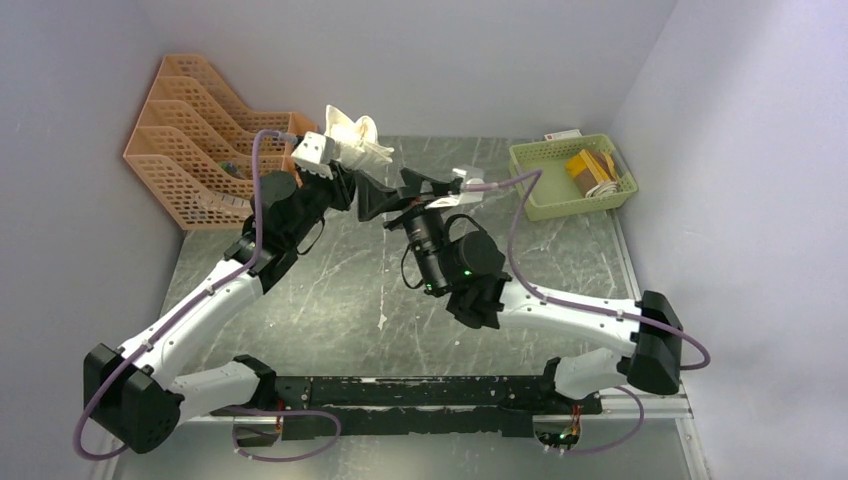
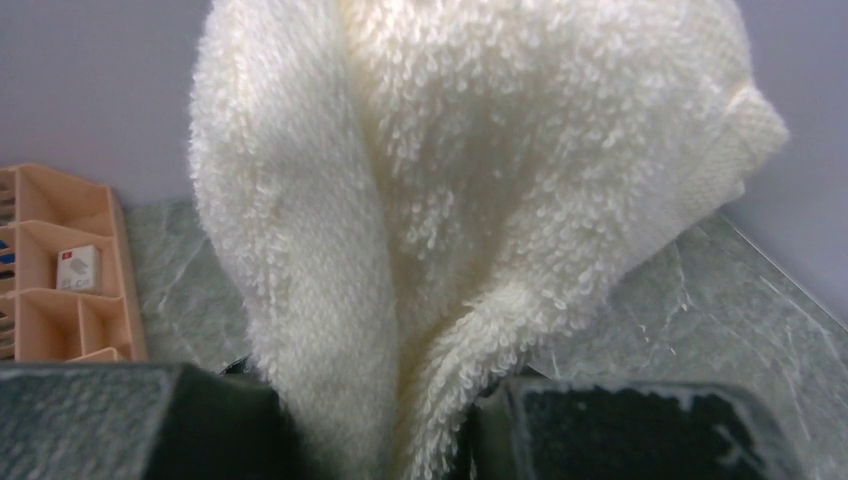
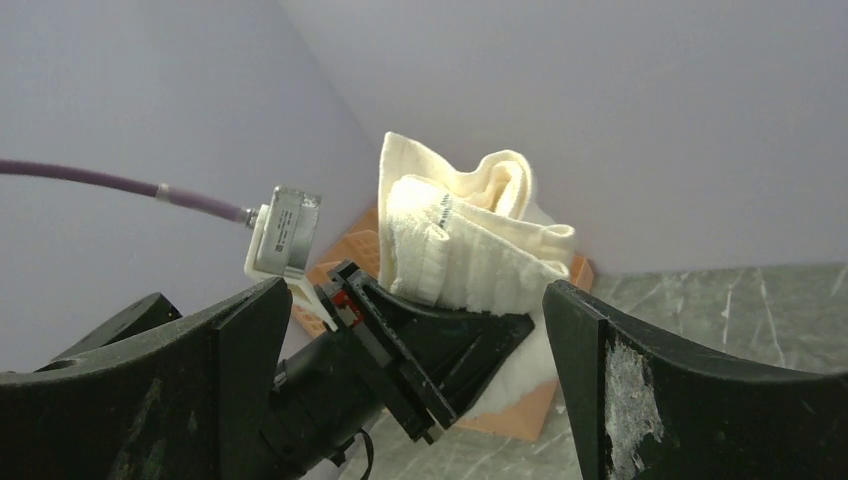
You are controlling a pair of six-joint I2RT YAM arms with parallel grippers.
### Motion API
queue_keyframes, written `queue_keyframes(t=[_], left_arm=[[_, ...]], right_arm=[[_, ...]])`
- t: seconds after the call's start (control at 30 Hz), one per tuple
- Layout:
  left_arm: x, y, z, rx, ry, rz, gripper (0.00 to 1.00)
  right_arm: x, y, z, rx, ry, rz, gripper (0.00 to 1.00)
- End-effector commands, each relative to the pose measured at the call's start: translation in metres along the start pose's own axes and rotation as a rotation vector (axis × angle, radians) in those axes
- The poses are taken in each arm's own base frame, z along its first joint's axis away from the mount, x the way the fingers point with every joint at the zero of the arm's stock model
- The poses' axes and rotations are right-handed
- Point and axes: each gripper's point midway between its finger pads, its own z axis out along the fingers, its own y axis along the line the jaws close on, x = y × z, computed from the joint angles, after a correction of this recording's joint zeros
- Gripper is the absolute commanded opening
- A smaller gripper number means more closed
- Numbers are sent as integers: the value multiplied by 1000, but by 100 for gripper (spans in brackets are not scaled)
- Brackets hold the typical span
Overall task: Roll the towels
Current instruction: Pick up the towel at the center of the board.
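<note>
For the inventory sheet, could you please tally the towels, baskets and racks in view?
Towels: 1, the cream-white towel
Baskets: 1, the green basket
Racks: 1, the orange rack
Total: 3

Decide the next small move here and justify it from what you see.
Probably ease the open right end effector forward to grip the cream towel: the left end effector holds it bunched aloft, and the right's jaws face it without touching.
</note>
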Motion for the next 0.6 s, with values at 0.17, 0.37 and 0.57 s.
queue_keyframes(t=[0.17, 0.37, 0.57], left_arm=[[-28, 8, 1, -66, -43, 11, 7], [-31, 5, -3, -55, -45, 11, 7], [-31, 7, -7, -64, -43, 11, 7]], right_arm=[[-3, -3, -14, 39, 41, 136, 100], [2, 16, -7, -53, 52, 288, 100], [1, 18, 6, -111, 79, 438, 100]])
